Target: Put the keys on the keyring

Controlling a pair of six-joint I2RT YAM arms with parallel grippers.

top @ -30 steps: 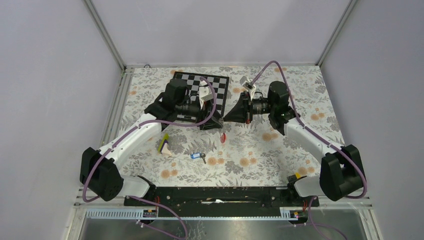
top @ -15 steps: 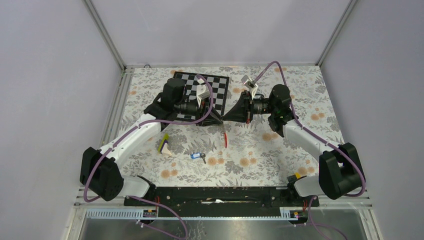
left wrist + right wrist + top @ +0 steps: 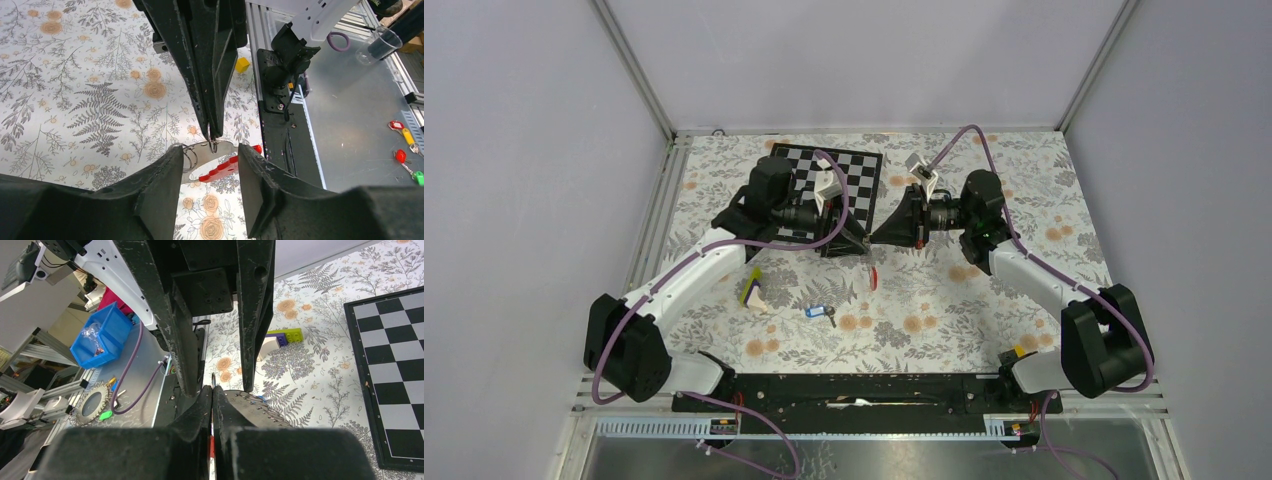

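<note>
Slack in the keyring (image 3: 220,169) had shifted at mid-frame. It dangled from the clamped right gripper (image 3: 212,136), while the left gripper (image 3: 210,167) stood parted around it, grasping nothing. The keys (image 3: 821,312) lay lower left, not yet threaded.

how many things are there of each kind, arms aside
keys: 1
keyring: 1
block: 1
chessboard: 1
yellow cube: 1
total: 5
</note>
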